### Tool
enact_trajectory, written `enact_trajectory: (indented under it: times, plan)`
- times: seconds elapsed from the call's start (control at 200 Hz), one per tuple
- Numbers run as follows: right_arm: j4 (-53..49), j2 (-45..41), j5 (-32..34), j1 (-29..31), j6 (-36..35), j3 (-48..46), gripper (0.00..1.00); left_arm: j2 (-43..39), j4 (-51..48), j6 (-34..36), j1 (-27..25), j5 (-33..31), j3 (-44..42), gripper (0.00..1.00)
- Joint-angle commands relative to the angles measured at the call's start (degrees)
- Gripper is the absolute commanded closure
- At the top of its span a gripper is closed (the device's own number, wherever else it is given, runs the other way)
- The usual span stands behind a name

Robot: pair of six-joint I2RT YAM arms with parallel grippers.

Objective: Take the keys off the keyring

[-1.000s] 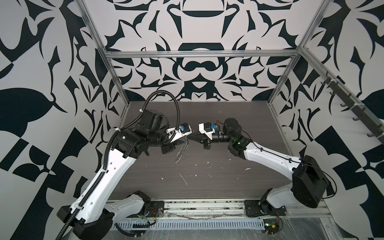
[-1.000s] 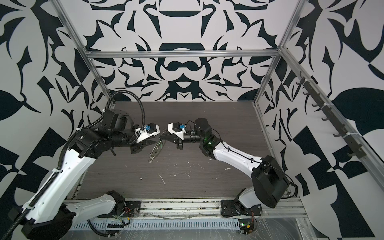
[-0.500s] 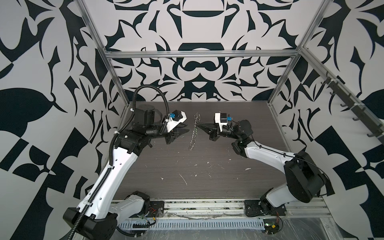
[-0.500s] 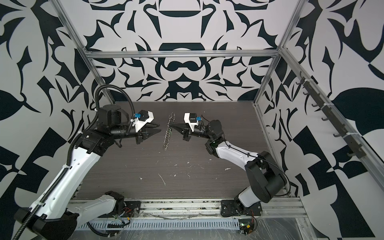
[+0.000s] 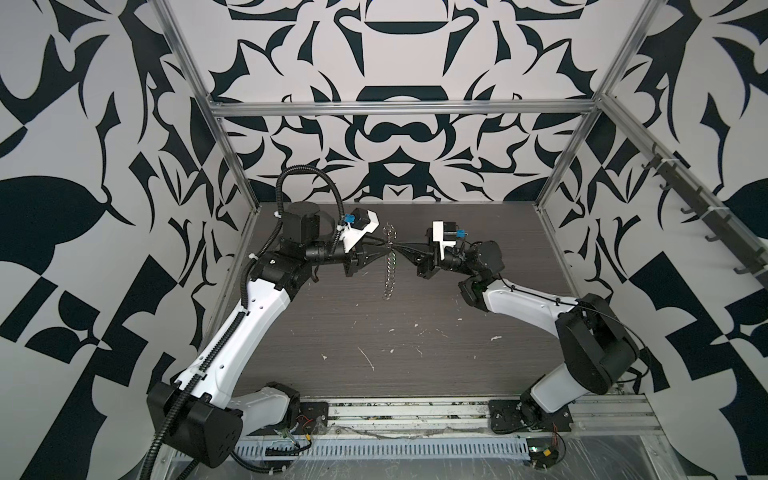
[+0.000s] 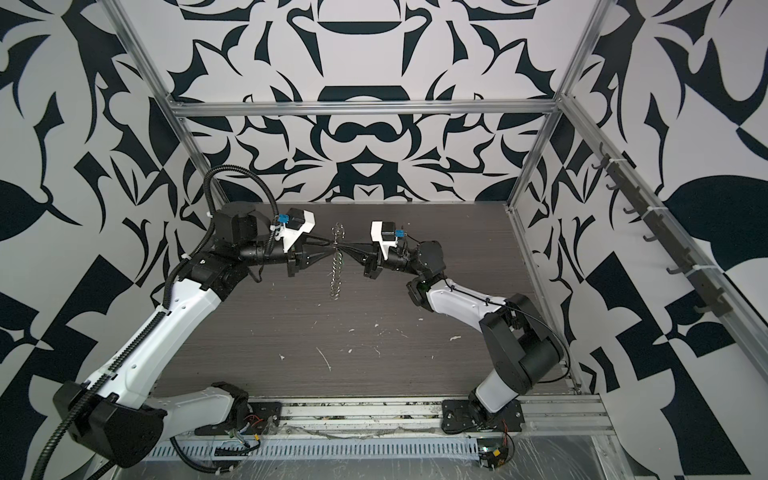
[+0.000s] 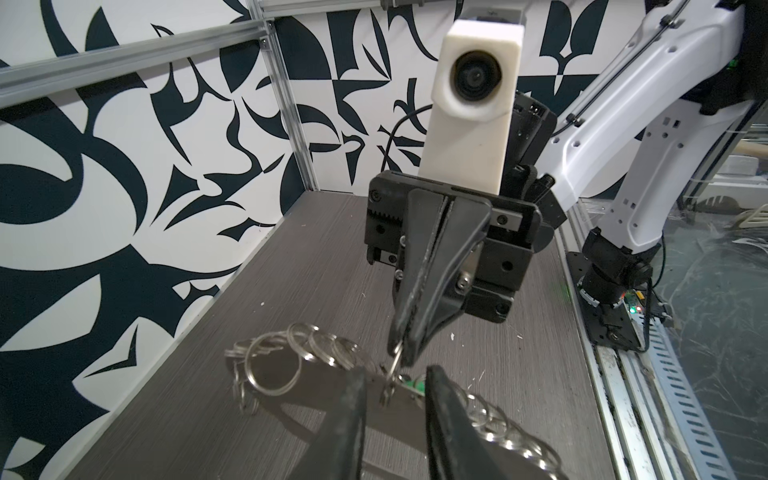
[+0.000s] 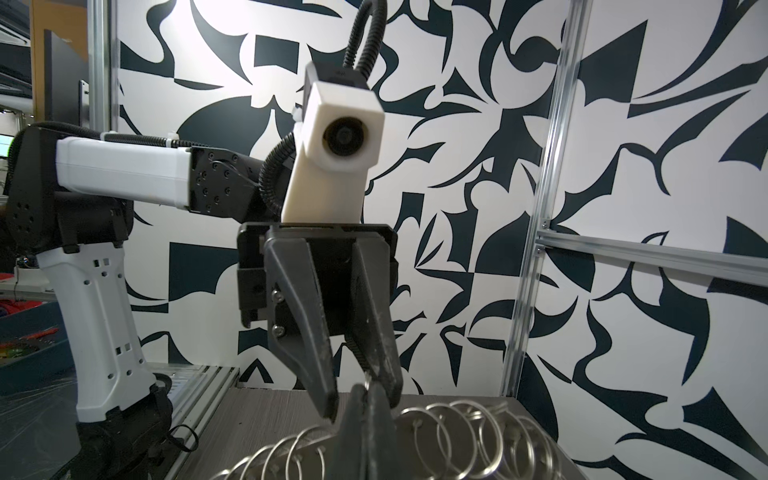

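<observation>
The keyring (image 5: 389,278) (image 6: 336,276) hangs in the air over the back of the table as a string of silver rings (image 7: 291,349) (image 8: 457,432). My right gripper (image 5: 398,248) (image 6: 344,250) (image 7: 401,353) (image 8: 368,388) is shut on one small ring partway along the bunch and carries it. My left gripper (image 5: 388,248) (image 6: 334,251) (image 7: 395,370) faces it tip to tip, jaws apart on either side of that spot. Of the keys, only a bit of green tag (image 7: 417,384) shows, beside one left finger (image 7: 440,415); the dark key is hidden.
The dark wood table (image 5: 374,332) carries small white scraps (image 5: 365,357) toward its front. Metal frame posts stand at the back corners. A rail of hooks (image 5: 706,216) runs along the right wall. Both arm bases sit on the front rail.
Both grippers have risen and moved toward the back with the keyring. Half a second ago the left gripper stood just clear of the bunch; now its tips reach around it.
</observation>
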Motion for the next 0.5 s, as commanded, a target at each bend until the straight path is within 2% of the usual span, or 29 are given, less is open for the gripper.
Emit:
enact_trajectory:
  times: [0.0, 0.09, 0.17, 0.335, 0.425, 0.495]
  plan:
    - [5.1, -0.7, -0.8, 0.2, 1.8, 3.1, 1.0, 0.5, 2.1, -1.5, 0.5, 2.4, -0.3, 0.76]
    - [5.1, -0.5, -1.1, 0.2, 2.0, 3.3, 1.0, 0.8, 2.3, -2.1, 0.5, 3.9, -0.1, 0.91]
    - [5.1, -0.3, -1.4, 0.1, 2.3, 3.7, 1.0, 0.9, 2.8, -3.2, 0.6, 4.0, -0.2, 1.0]
    - [4.5, -0.2, -2.8, 0.1, 3.6, 4.7, 1.0, 0.3, 1.7, -4.3, 0.5, 2.4, 0.5, 1.0]
    - [0.2, -1.8, -2.8, 0.1, 1.2, 4.2, 1.0, 0.7, -6.6, 1.1, 0.6, -1.4, 4.2, 1.0]
    - [-5.3, -3.6, -3.1, -0.2, -2.0, 3.5, 0.79, 1.7, -15.6, 6.9, 0.5, -4.6, 8.5, 1.0]
